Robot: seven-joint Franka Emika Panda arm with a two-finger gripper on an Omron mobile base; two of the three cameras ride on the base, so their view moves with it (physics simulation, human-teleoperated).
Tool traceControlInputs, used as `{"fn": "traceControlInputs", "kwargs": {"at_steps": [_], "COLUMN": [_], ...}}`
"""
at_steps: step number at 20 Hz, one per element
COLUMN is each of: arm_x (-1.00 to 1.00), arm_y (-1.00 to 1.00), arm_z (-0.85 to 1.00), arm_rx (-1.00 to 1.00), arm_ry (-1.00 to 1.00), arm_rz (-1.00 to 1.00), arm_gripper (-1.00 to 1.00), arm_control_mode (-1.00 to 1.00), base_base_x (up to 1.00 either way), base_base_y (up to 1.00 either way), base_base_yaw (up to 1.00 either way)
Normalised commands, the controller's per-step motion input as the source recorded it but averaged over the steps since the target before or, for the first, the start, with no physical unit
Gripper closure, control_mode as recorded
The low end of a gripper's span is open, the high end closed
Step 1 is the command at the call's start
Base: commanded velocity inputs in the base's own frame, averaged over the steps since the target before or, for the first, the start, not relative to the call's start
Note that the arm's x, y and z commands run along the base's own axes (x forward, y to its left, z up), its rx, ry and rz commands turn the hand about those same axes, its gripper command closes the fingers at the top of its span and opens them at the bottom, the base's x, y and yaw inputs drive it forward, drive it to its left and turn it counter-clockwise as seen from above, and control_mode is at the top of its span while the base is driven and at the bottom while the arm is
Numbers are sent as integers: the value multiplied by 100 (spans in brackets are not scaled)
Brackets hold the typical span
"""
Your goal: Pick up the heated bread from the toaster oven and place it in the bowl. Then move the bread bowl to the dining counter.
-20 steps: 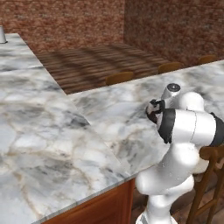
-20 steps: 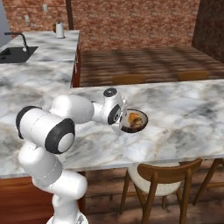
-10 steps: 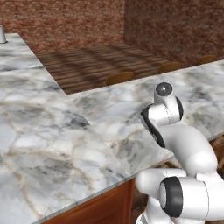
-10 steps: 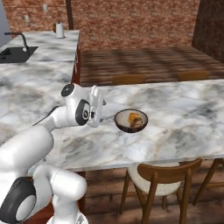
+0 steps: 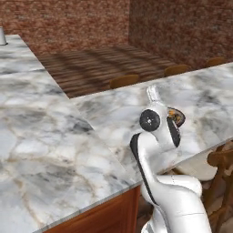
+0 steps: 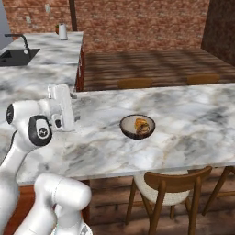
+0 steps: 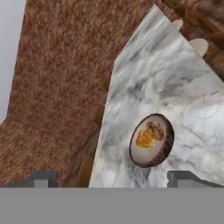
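Claw (image 7: 111, 177) is wide apart and holding nothing, its two dark tips standing at the bottom of the hand view with bare marble between them. Just past the tips, at about one o'clock in the hand view, sits the bowl (image 7: 151, 140) on the dining worktop (image 7: 183, 83), free of the claw. Inside it lies the heated bread (image 7: 144, 139), a golden-orange lump, with a browner piece beside it at two o'clock. In the right base view the bowl (image 6: 137, 126) rests mid-worktop, the white hand (image 6: 62, 108) well apart at nine o'clock, open marble between them. Wooden stools (image 6: 167, 188) line the near edge below the bowl, and more stool tops (image 6: 135, 82) show along the far edge. Far back at eleven o'clock, a black sink (image 6: 16, 56) and a white canister (image 6: 63, 31) sit on the other worktop.
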Motion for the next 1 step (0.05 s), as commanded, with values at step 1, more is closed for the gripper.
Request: {"fn": "traceControlInputs", "kwargs": {"at_steps": [1], "arm_x": [6], "arm_y": [0], "arm_z": [0], "arm_rx": [0], "arm_ry": [11], "arm_rz": [0], "arm_gripper": [-100], "arm_control_mode": [-100], "base_base_x": [0], "base_base_y": [0], "base_base_yaw": [0]}}
